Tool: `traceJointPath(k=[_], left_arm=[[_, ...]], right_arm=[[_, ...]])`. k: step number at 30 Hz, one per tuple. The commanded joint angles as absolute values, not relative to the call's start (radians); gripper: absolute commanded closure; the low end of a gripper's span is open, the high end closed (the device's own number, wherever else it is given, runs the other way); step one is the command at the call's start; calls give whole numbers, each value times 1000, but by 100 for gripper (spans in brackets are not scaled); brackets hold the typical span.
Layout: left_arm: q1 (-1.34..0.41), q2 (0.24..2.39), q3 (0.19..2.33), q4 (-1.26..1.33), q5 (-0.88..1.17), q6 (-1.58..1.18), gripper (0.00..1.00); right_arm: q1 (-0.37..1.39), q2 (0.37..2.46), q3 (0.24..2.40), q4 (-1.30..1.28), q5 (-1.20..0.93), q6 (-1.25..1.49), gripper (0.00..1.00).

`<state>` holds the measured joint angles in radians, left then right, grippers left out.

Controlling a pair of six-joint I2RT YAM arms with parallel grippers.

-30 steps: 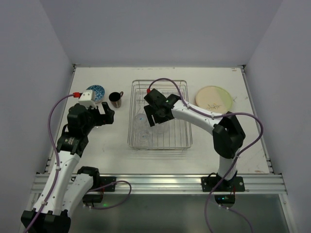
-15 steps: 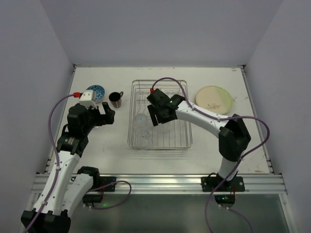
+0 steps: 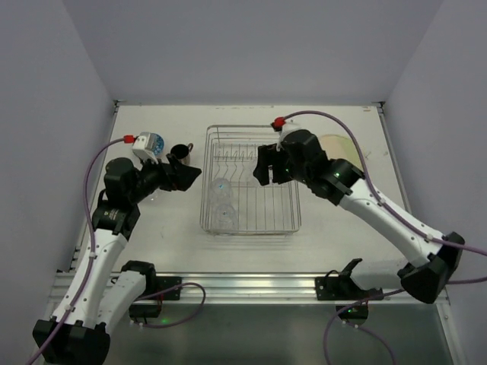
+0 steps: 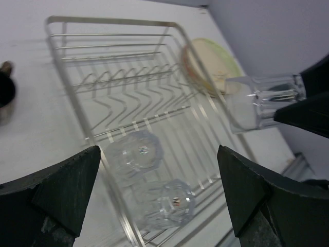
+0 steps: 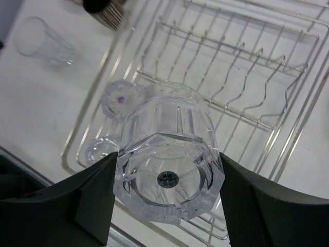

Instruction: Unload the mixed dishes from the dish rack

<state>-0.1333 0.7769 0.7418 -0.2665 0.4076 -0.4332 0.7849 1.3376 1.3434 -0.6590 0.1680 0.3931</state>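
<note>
Right end effector (image 5: 167, 177) raised, pinching glass (image 4: 262, 103) | dish rack (image 3: 251, 230): two glasses (image 4: 134, 153) | left end effector (image 4: 160, 193) spread

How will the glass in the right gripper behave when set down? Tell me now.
The glass looks stiff and probably breakable: it is clear and thick-walled, so a knock on the rack could chip it. Its smooth faceted sides seem slippery in the right gripper. It appears held sideways, so it may roll if released that way.

There were four glasses (image 5: 167, 144) (image 4: 134, 153) (image 4: 169, 200) (image 5: 43, 43): one in the right claw (image 5: 169, 177), two beside it, one farther out. There were also two plates, one mug (image 3: 180, 154), bowl (image 3: 154, 143) and rack (image 3: 247, 126).
</note>
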Motion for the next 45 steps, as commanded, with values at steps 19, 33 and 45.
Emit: traceJointPath(k=[19,33,45], left_arm=[[-525,979,727,965,953,-1000,15],[-574,976,718,988,922,-966,72],[-580,913,750,784,812,-786,100]], right_arm=[[657,871,1051,124,-574,420,82],[657,894,1000,224,-724,482,80],[657,905,997,171,-617,479,1]])
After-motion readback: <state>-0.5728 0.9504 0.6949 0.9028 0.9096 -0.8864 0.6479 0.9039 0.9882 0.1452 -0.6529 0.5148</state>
